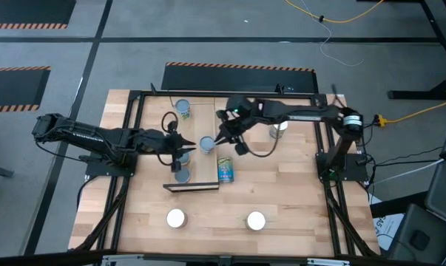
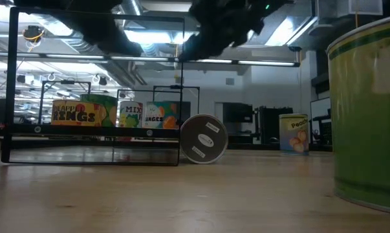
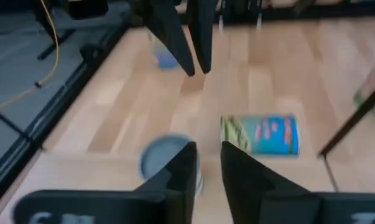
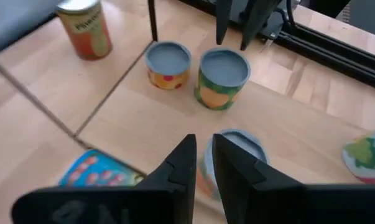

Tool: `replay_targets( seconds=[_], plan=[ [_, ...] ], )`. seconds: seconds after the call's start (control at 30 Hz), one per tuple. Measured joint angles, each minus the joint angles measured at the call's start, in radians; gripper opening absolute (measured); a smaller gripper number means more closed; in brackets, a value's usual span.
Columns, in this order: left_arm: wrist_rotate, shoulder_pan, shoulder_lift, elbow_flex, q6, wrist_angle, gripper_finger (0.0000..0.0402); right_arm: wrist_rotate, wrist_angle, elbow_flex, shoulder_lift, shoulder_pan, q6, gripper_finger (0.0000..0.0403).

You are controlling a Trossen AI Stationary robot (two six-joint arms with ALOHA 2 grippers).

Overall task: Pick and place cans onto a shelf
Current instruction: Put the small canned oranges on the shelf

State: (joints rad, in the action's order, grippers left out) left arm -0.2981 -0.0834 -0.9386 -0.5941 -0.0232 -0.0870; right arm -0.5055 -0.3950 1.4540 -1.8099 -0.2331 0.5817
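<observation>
Left gripper: the left gripper hangs high over the shelf, fingers a narrow slot apart with only bare wood between them; it holds nothing.
Right gripper: the right gripper hovers opposite it over the shelf's other long side, fingers also narrowly parted and empty.
Nearest can: a grey-topped can stands upright on the shelf just beside the right fingers, not between them.
Shelf load: two more upright cans, a red-and-yellow one and a green-and-orange one, stand side by side near the left arm's tips; a further can sits at the shelf's far end.
Fallen can: the blue-and-yellow labelled can lies on its side on the tabletop just off the shelf's edge near its dark end.
Still to place: two white-topped cans stand well apart on the front of the table, and another stands under the right arm.
Look: short tins with printed fruit labels and flat, rimmed tops.
Risk, collision: both grippers crowd the same stretch of shelf, so one reaching in could strike the other.
Risk, knock: a lowered finger swinging sideways could tip the nearest can or push it off the narrow plank.
Risk, rolling: the fallen can would likely roll if nudged, and jaws this narrow would need to widen first.
</observation>
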Motion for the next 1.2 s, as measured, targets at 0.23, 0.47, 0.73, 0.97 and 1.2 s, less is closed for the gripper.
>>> replay_targets(
  seconds=[0.23, 0.47, 0.73, 0.97, 1.2],
  plan=[
    [0.01, 0.0, -0.017, 0.0, 0.076, 0.163, 0.0117, 0.007, -0.179, -0.039, 0.19, -0.026, 0.002, 0.0058],
    [0.099, 0.024, -0.109, -0.007, 0.165, 0.293, 0.0119, 0.007, -0.109, -0.251, 0.336, -0.031, -0.013, 0.0058],
    [0.222, 0.098, -0.255, -0.11, 0.157, 0.252, 0.0119, 0.015, 0.0, -0.427, 0.376, -0.031, -0.031, 0.0058],
    [0.287, 0.159, -0.369, -0.234, 0.138, 0.011, 0.0119, 0.015, 0.01, -0.469, 0.376, -0.031, -0.031, 0.0058],
    [0.34, 0.197, -0.425, -0.265, 0.138, -0.125, 0.0119, 0.015, 0.019, -0.472, 0.376, -0.031, -0.031, 0.0058]
  ],
)
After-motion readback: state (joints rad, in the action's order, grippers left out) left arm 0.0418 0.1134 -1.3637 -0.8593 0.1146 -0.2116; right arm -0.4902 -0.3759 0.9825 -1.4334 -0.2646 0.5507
